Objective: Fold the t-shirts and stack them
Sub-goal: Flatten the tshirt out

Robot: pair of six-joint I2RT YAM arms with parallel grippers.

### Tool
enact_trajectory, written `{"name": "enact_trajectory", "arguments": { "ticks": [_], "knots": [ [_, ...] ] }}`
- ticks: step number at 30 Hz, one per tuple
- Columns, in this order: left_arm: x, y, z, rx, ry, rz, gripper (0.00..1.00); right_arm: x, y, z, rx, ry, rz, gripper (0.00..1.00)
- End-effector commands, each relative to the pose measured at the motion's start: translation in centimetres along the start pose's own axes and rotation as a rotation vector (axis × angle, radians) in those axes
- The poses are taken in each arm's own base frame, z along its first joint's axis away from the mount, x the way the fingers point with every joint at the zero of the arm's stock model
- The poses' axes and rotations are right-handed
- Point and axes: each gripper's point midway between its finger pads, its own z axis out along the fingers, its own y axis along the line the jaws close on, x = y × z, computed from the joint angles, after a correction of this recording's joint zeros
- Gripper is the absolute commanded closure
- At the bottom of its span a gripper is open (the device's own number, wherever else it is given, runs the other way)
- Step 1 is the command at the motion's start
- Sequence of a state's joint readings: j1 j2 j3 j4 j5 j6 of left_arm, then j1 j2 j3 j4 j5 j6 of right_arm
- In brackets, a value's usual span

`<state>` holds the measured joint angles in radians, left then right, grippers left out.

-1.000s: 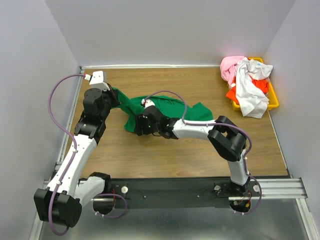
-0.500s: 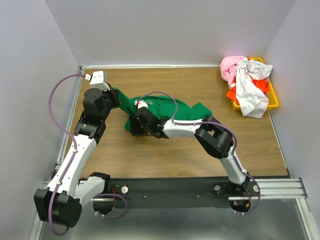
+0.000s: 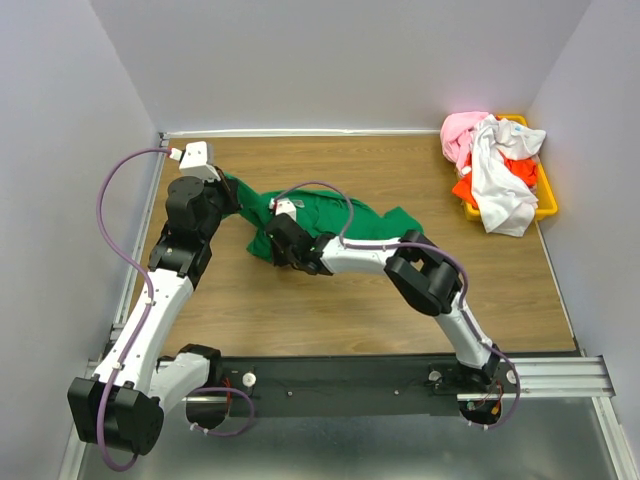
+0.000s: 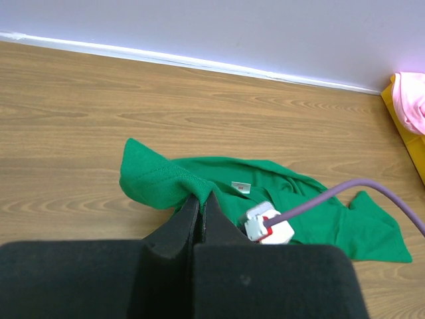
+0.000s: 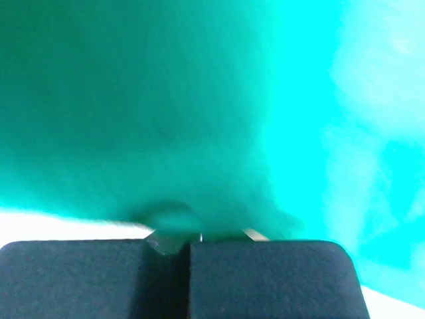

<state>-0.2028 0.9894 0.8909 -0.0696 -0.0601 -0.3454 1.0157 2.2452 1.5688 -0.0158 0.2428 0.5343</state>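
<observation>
A bright green t-shirt (image 3: 385,222) lies crumpled across the middle of the wooden table (image 3: 330,310). My left gripper (image 3: 232,192) is shut on a raised fold at its far left end. The left wrist view shows the gripper (image 4: 199,197) pinching a hemmed edge, with the small white neck label (image 4: 241,187) just past the tips. My right gripper (image 3: 266,240) is at the shirt's near left edge, shut on the cloth. In the right wrist view, green fabric (image 5: 166,100) fills the frame above the closed gripper (image 5: 189,238). Pink (image 3: 462,130), white (image 3: 500,180) and orange-red (image 3: 465,188) t-shirts are heaped at the far right.
A yellow-orange bin (image 3: 546,200) in the far right corner holds the heap of other shirts. Grey walls close in the table on three sides. The right arm's forearm (image 3: 360,255) stretches leftward over the near part of the green shirt. A black rail (image 3: 340,385) runs along the near edge.
My right gripper came down onto the green shirt at its near left edge and closed there. The left gripper has kept its hold and place.
</observation>
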Motion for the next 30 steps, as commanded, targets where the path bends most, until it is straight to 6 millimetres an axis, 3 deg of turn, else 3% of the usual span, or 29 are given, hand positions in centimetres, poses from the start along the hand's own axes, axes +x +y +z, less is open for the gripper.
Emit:
{"name": "enact_trajectory", "arguments": {
  "ticks": [1,3,5,6,7,12,13,14,16,17,18,22,27,29,30],
  "knots": [
    [-1.4,1.0,-0.6,-0.054,-0.053,0.004,1.00,4.3,-4.9,-2.4,0.168,0.094,-0.048,1.00],
    [-1.7,1.6,-0.8,-0.087,-0.062,0.011,1.00,3.8,-5.5,-4.0,0.182,0.078,-0.043,1.00],
    [-2.3,2.1,-1.3,-0.116,-0.078,0.022,1.00,1.6,-5.3,-6.8,0.166,0.027,-0.029,1.00],
    [-2.7,2.4,-1.6,-0.138,-0.094,0.023,1.00,2.4,-6.5,-7.8,0.197,0.035,-0.041,1.00],
    [-2.7,2.7,-1.7,-0.151,-0.097,0.029,1.00,0.5,-6.3,-9.8,0.184,-0.013,-0.037,1.00],
    [-3.8,3.7,-2.7,-0.209,-0.141,0.039,1.00,-2.1,-10.4,-16.6,0.331,-0.118,-0.054,1.00],
    [-3.9,3.8,-2.8,-0.213,-0.148,0.039,1.00,-1.8,-11.6,-17.6,0.365,-0.118,-0.060,1.00],
    [-3.9,4.0,-2.9,-0.225,-0.150,0.040,1.00,-3.3,-11.9,-19.6,0.369,-0.168,-0.041,1.00],
    [-4.0,4.3,-3.0,-0.241,-0.152,0.044,1.00,-4.4,-14.2,-22.6,0.438,-0.221,-0.024,1.00],
    [-4.1,4.3,-3.0,-0.241,-0.154,0.044,1.00,-3.9,-15.2,-22.7,0.476,-0.214,-0.031,0.99],
    [-4.0,4.4,-3.0,-0.250,-0.153,0.046,1.00,-4.8,-15.9,-24.2,0.487,-0.253,-0.010,1.00],
    [-3.8,4.9,-2.9,-0.274,-0.148,0.050,1.00,-5.6,-21.6,-26.8,0.599,-0.296,0.072,0.99],
    [-3.7,5.7,-2.9,-0.319,-0.141,0.054,1.00,-4.1,-26.6,-27.4,0.728,-0.259,0.100,0.94],
    [-3.3,5.7,-2.8,-0.317,-0.133,0.054,1.00,-3.4,-28.0,-27.6,0.774,-0.241,0.104,0.86],
    [-3.2,5.5,-2.7,-0.305,-0.128,0.055,1.00,-3.1,-28.3,-27.5,0.781,-0.233,0.106,0.71]
  ]
}}
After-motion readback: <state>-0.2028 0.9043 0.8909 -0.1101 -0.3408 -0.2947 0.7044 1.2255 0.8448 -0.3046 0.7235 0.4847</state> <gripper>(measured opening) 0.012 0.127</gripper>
